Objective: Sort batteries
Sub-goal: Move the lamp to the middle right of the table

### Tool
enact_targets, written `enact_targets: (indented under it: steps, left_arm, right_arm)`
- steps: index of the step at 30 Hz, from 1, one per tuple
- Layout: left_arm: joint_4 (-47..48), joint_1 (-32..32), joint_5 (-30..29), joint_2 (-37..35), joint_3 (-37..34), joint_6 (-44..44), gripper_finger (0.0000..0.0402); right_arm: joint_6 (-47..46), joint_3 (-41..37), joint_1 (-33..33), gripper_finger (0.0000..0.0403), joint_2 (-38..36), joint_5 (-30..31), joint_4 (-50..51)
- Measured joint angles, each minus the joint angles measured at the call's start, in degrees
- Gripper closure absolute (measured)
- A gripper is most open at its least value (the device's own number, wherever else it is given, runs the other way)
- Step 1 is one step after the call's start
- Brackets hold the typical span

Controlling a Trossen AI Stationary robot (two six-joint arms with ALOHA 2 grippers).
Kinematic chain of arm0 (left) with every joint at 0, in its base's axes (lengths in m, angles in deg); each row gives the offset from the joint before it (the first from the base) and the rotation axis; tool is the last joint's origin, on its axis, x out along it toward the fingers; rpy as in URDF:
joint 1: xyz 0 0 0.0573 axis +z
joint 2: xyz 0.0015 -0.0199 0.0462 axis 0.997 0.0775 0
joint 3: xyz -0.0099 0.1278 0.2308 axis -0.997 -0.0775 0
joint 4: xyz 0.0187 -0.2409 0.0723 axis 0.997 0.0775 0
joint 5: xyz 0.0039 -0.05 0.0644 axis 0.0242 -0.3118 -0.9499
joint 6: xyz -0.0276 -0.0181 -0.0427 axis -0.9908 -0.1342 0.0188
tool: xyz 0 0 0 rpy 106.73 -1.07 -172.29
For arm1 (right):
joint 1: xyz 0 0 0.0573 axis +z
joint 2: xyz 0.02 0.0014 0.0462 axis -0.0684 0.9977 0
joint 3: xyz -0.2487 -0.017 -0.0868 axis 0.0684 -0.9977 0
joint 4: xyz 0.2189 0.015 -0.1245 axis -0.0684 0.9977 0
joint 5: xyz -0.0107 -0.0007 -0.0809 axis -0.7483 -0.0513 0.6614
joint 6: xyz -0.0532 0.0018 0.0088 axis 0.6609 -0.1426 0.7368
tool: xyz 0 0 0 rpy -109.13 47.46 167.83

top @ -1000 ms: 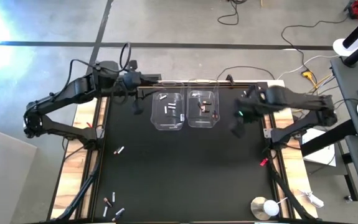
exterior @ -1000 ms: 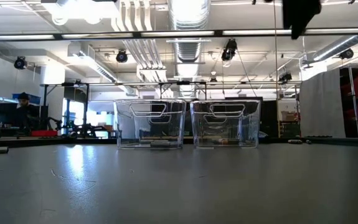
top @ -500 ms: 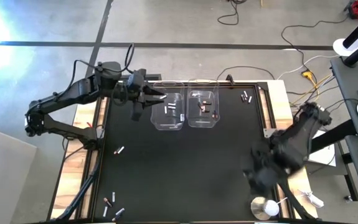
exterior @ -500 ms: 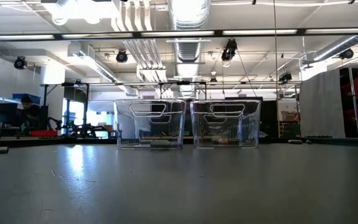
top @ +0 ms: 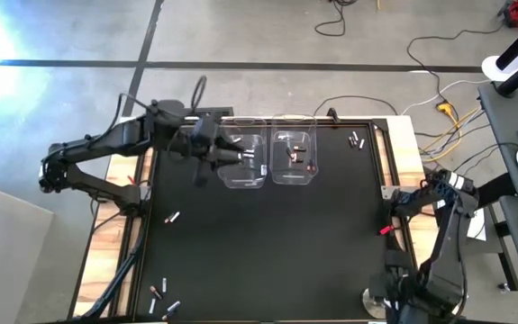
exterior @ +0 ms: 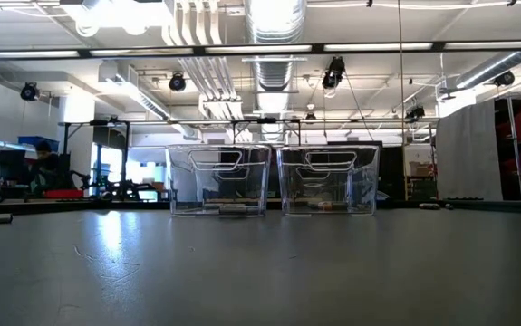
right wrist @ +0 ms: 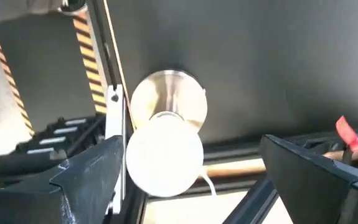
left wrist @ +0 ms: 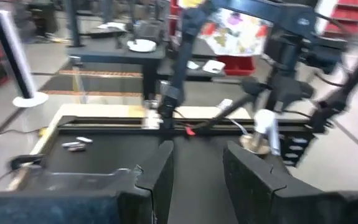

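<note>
**Sorting partly done, loose batteries left at three spots**

Two clear bins stand side by side at the far middle of the table. The left bin [top: 244, 160] holds a few pale batteries [top: 249, 155]; the right bin [top: 295, 156] holds a few dark ones with reddish ends [top: 300, 157]. So some sorting looks done, by my reading.

More is left. A single battery [top: 173, 218] lies alone on the left side of the mat, a small cluster [top: 161, 298] sits at the near left corner, and three lie at the far right corner, well apart from the bins.

The left gripper [top: 225, 155] hangs at the left bin's left wall, its fingers [left wrist: 155, 176] spread with nothing between them. The right gripper [top: 401, 308] is down at the near right corner, over a round white-topped metal disc [right wrist: 166, 137]; its jaws are wide apart and empty. That disc and a small red clip [top: 383, 231] by the right rail are not batteries and should stay out of the bins.

The mat between the bins and the loose batteries is bare, so nothing blocks a reach, though the near left cluster is tightly bunched and may be awkward to pick singly.
</note>
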Motion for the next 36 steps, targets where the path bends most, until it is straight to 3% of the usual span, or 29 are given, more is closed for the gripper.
enact_targets:
  steps: [8,17,25,36]
  left_arm:
    - [-0.1,-11.4,-8.3,2.6,0.0,1.5,0.0283]
    - [0.0,-20.2,-8.9,4.1,0.0,-3.2,0.0283]
    - [0.1,-25.5,-14.8,4.1,0.0,-3.9,0.0283]
    - [1.8,-30.7,-15.3,4.7,-0.7,-7.4,0.0283]
  right_arm:
    - [-8.8,-0.1,0.8,0.0032,0.0,-0.7,-0.4]
    - [-6.0,-0.7,1.4,0.0032,1.8,-0.7,-1.4]
    - [-8.4,-1.2,1.9,0.0032,4.1,-0.8,-3.7]
    - [-10.5,-1.4,3.3,0.0035,8.4,-4.2,-5.1]
